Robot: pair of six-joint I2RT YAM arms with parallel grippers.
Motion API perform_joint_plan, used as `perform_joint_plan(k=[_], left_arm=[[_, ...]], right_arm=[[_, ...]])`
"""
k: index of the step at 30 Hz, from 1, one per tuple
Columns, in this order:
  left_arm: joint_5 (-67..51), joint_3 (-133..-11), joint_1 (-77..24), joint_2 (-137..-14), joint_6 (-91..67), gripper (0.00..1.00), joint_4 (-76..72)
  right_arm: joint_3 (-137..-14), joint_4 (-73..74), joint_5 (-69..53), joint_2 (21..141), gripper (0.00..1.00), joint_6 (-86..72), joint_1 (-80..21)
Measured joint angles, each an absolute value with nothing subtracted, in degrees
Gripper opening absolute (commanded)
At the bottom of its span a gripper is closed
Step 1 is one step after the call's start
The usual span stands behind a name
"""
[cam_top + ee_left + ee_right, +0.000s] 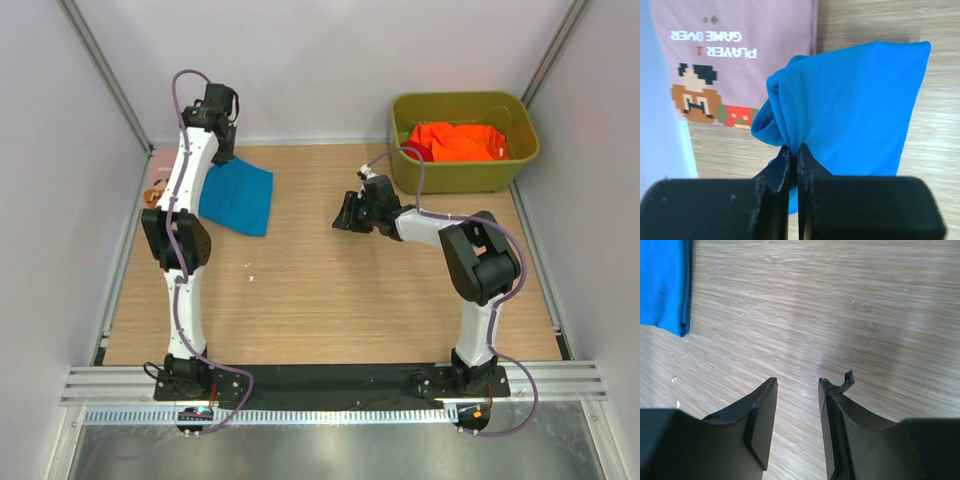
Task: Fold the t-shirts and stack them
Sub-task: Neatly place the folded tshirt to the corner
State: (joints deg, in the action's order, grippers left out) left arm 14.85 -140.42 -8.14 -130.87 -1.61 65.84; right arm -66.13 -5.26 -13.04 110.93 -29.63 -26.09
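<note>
The bright blue t-shirt (238, 197) hangs folded from my left gripper over the far left of the table. My left gripper (224, 155) is shut on a bunched edge of it at its far corner; in the left wrist view the closed jaws (793, 150) pinch the blue cloth (855, 110). The pink t-shirt with the brown cartoon print (740, 55) lies flat beside it, mostly hidden under the left arm in the top view (159, 184). An orange t-shirt (458, 142) lies crumpled in the bin. My right gripper (345, 214) (797, 385) is open and empty over bare wood mid-table, the blue shirt (662, 285) to its left.
The olive-green bin (520, 160) stands at the far right corner. White walls and metal frame posts close in the table on the left, right and back. A loose strip of tape curls off the right gripper's right fingertip (847, 380). Small white crumbs (251, 268) lie on the wood.
</note>
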Motion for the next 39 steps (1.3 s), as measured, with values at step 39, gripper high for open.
perform_joint_plan(k=[39], left_arm=[[18.44,-139.11,7.20,-142.80,12.95,0.00,37.87]], right_arm=[[-72.12,-1.15,-8.58,116.03,0.45,-26.00,-24.99]])
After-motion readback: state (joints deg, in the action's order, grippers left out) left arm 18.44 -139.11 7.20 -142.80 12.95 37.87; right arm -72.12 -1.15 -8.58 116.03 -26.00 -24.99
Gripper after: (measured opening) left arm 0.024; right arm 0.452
